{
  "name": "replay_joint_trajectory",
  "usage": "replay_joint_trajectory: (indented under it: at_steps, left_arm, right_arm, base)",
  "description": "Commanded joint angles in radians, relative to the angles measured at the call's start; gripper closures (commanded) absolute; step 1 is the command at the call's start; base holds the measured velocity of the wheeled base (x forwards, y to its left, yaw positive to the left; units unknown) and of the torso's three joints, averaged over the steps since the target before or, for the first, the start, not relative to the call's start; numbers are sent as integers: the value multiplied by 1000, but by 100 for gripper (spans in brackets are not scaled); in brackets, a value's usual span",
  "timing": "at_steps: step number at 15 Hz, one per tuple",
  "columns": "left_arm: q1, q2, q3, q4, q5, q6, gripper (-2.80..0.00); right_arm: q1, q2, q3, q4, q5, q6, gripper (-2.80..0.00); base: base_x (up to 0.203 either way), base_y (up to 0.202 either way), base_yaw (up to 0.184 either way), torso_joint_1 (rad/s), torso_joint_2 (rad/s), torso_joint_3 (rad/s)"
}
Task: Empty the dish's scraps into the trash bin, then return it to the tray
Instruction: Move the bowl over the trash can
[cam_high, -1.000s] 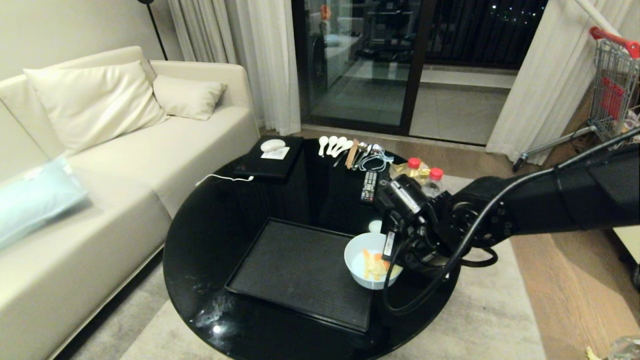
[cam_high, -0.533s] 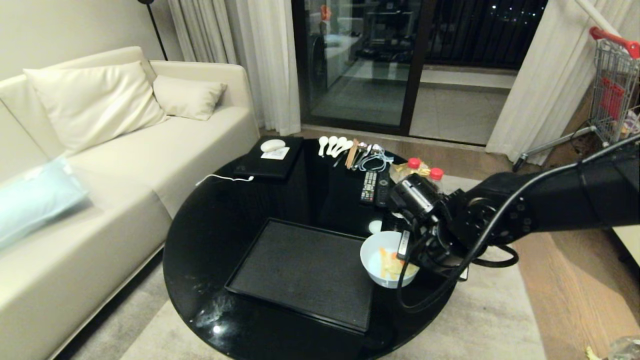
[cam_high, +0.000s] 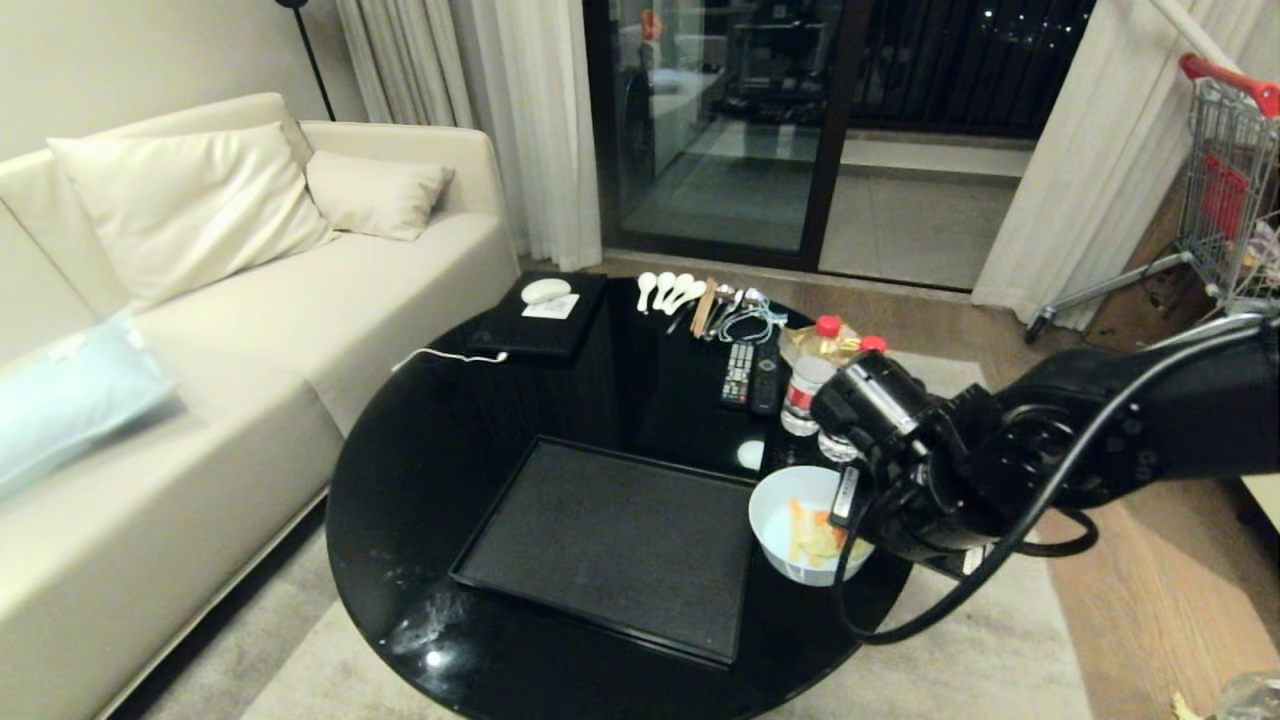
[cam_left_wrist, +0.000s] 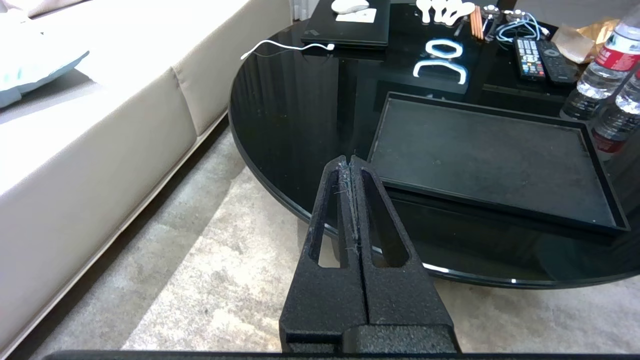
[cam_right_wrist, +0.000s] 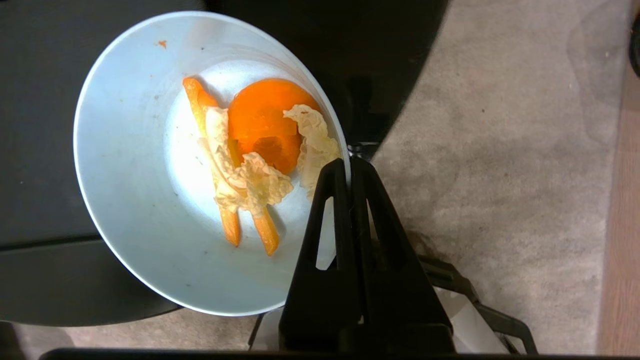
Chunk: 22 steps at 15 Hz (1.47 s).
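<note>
My right gripper (cam_high: 850, 500) (cam_right_wrist: 348, 165) is shut on the rim of the dish (cam_high: 790, 520) (cam_right_wrist: 140, 200), a pale round bowl, one finger inside and one outside. The dish hangs just past the right end of the black tray (cam_high: 600, 530) (cam_left_wrist: 480, 150), over the table's right edge and the carpet. Orange and whitish scraps (cam_high: 815, 535) (cam_right_wrist: 255, 145) lie in its bottom. A crinkled clear-plastic edge, likely the trash bin (cam_high: 1250, 695), shows at the lower right corner of the head view. My left gripper (cam_left_wrist: 348, 160) is shut and empty, parked low by the table's near edge.
On the round black table (cam_high: 440, 480) stand water bottles (cam_high: 805, 385), remotes (cam_high: 740, 372), a closed laptop (cam_high: 540, 315) and white spoons (cam_high: 665, 290) at the far side. A cream sofa (cam_high: 250, 300) is on the left, a shopping cart (cam_high: 1230, 170) at far right.
My right arm has carried the dish to the right, from above the tray's right end to beyond it at the table's right edge. The left arm has not moved.
</note>
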<state>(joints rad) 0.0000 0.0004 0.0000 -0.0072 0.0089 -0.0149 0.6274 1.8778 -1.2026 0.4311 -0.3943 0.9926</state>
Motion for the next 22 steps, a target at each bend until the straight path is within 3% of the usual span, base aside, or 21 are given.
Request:
replay_joint_trajectory:
  at_steps: [1,14,22]
  left_arm:
    - [0,0,0,0,0,0,0]
    - [0,0,0,0,0,0,0]
    - [0,0,0,0,0,-2,0]
  right_arm:
    - [-19,-62,43,3,-9,14,0]
    - [-113,-295,399,-101,-75,67,0]
    - [-259,-370,523,-115,-68,91,0]
  base:
    - [0,0,0,0,0,0]
    - [0,0,0,0,0,0]
    - [0,0,0,0,0,0]
